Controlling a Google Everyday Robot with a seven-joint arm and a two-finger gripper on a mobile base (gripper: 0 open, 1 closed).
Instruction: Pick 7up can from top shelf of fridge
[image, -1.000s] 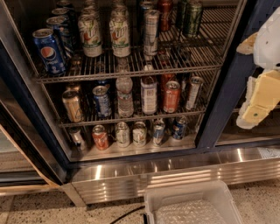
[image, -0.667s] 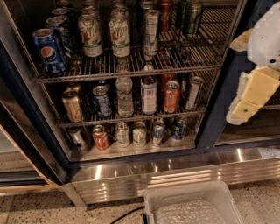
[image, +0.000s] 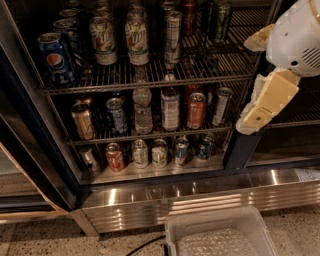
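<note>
The fridge (image: 200, 196) stands open, and on its top shelf (image: 220, 71) a blue Pepsi can (image: 56, 57) sits at the front left. Just right of the Pepsi can stands the 7up can (image: 104, 39), upright, with a whitish-silver body, green lettering, a small red spot, a green band low down and a silver lid. A second one like it (image: 137, 38) stands next along, then a slimmer silver can (image: 172, 35). Far right of the Pepsi can, outside the shelves and well apart from the cans, the cream-coloured gripper (image: 262, 102) hangs in front of the dark frame; I cannot tell whether it is open or closed.
</note>
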